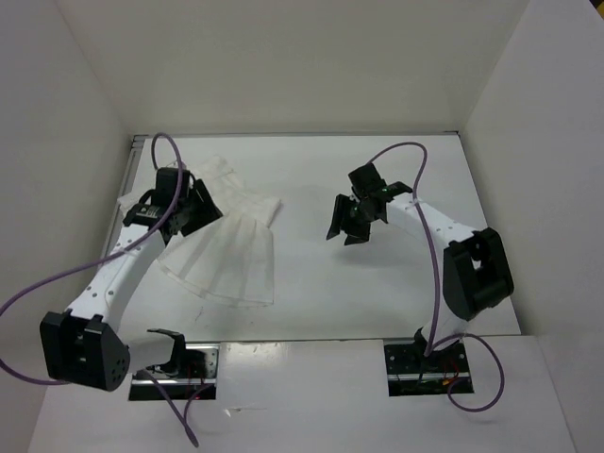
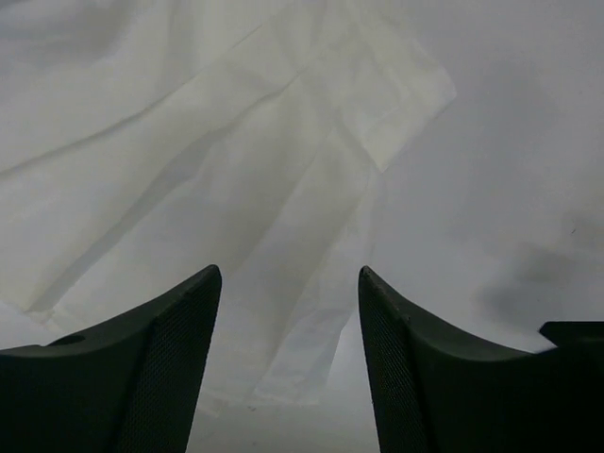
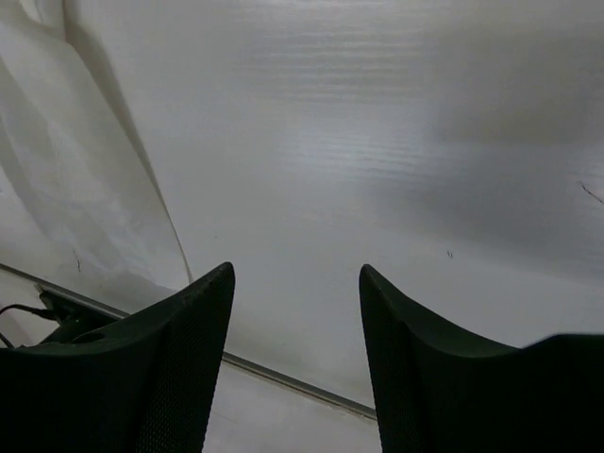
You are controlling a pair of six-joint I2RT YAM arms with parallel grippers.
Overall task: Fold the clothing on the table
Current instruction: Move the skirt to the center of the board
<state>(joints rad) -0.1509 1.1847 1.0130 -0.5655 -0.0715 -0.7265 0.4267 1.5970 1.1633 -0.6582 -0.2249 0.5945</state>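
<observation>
One piece of clothing (image 1: 231, 255) lies on the surface (image 1: 377, 283), partly hidden under the left arm (image 1: 123, 264); left jaws over it, right jaws well apart, both open, empty.

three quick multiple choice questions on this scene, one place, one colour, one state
1. Where is the clothing? A left part of the table B right part C off the table
2. Colour of the cable? A green B purple C orange
3. The right hand is? A shut on the clothing B open over bare table C shut, empty

1 A, it lies below the left hand. 2 B, the cable is purple. 3 B, its fingers stand apart, only table between.
</observation>
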